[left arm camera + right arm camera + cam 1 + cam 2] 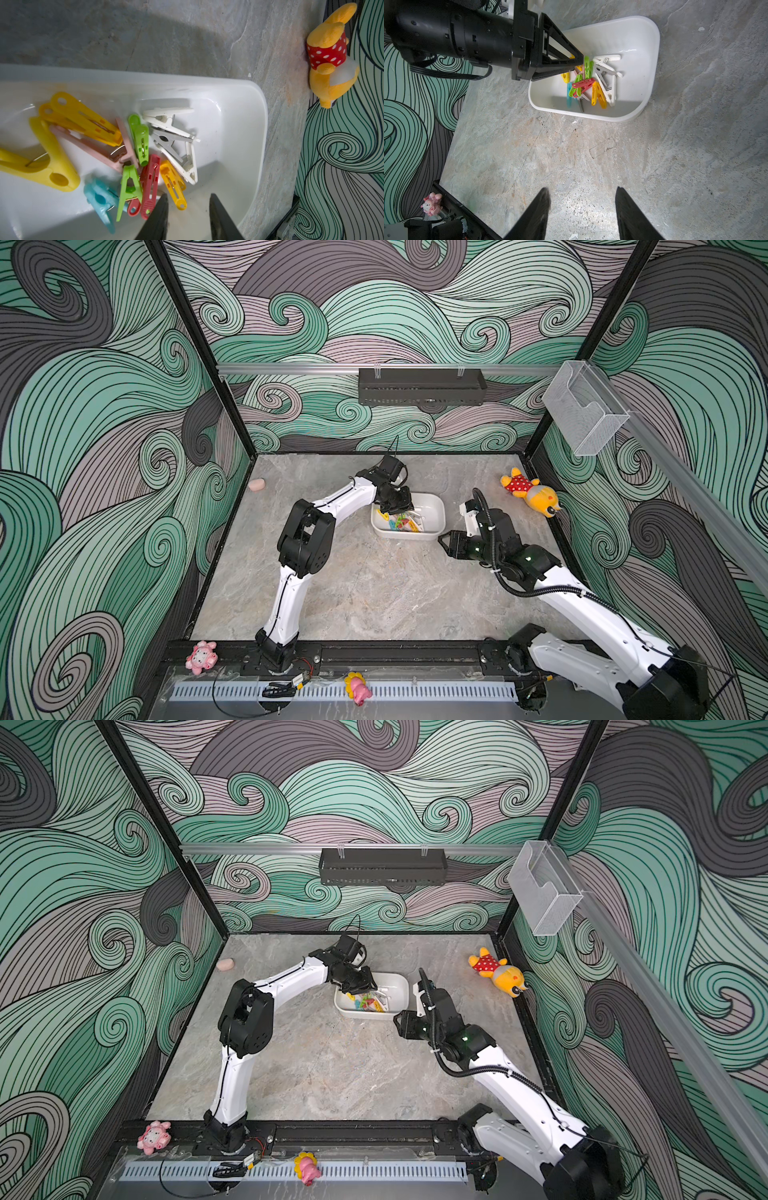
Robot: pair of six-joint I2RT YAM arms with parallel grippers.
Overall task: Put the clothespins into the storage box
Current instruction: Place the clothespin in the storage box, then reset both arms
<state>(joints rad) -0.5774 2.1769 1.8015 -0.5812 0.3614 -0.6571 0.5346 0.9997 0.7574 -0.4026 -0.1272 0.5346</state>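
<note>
We hang our left gripper (188,199), parted and empty, over the mid-frame storage box (432,506) where the clothespins (143,145) lie heaped, as for a drop; our right gripper (581,192) stands open, clear.

a grey marbled worktop (374,593) carries a yellow plush toy (530,491) in a red spotted dress, lying near the far right corner, just beside the right edge. a small pink lump (257,484) sits at the left edge, toward the far left corner. past the near edge, a pink kitty toy (201,657) rests at the left end of a black rail (395,653), and a pink toy with a yellow flower (358,687) lies on a slotted strip (436,691). a black perforated tray (422,386) hangs on the back wall, a silver-grey metal mesh holder (584,408) on the right wall.
</note>
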